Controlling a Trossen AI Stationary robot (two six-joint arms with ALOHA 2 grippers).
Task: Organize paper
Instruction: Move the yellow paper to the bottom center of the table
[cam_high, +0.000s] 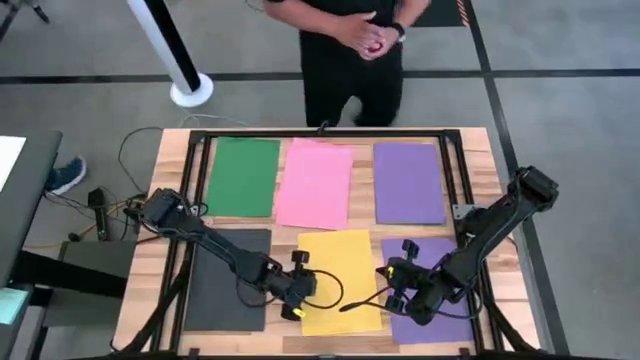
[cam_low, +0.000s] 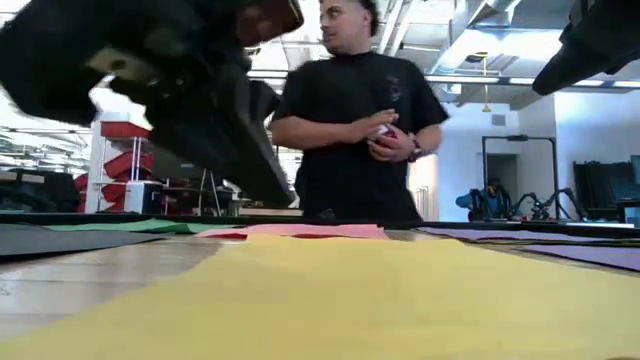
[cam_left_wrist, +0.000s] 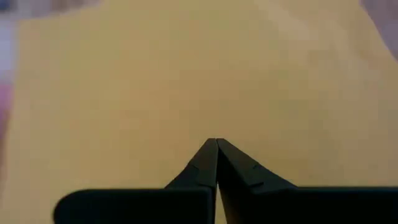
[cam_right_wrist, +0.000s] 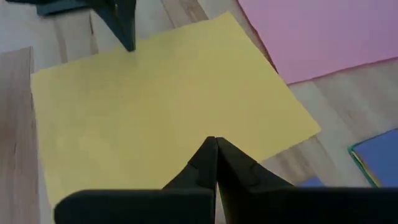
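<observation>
Six sheets of paper lie flat on the wooden table. Along the far side are a green sheet (cam_high: 243, 176), a pink sheet (cam_high: 315, 184) and a purple sheet (cam_high: 408, 182). Along the near side are a dark grey sheet (cam_high: 228, 280), a yellow sheet (cam_high: 342, 280) and a second purple sheet (cam_high: 440, 290). My left gripper (cam_high: 303, 290) is shut over the yellow sheet's left edge; in the low view its fingers (cam_low: 285, 195) end above the tabletop. My right gripper (cam_right_wrist: 216, 140) is shut over the yellow sheet's right side (cam_right_wrist: 186, 106), also above it.
A black frame (cam_high: 330, 133) runs around the work area. A person (cam_high: 352, 50) stands just beyond the table's far edge, hands clasped. Bare wood shows between the sheets and along the table's sides.
</observation>
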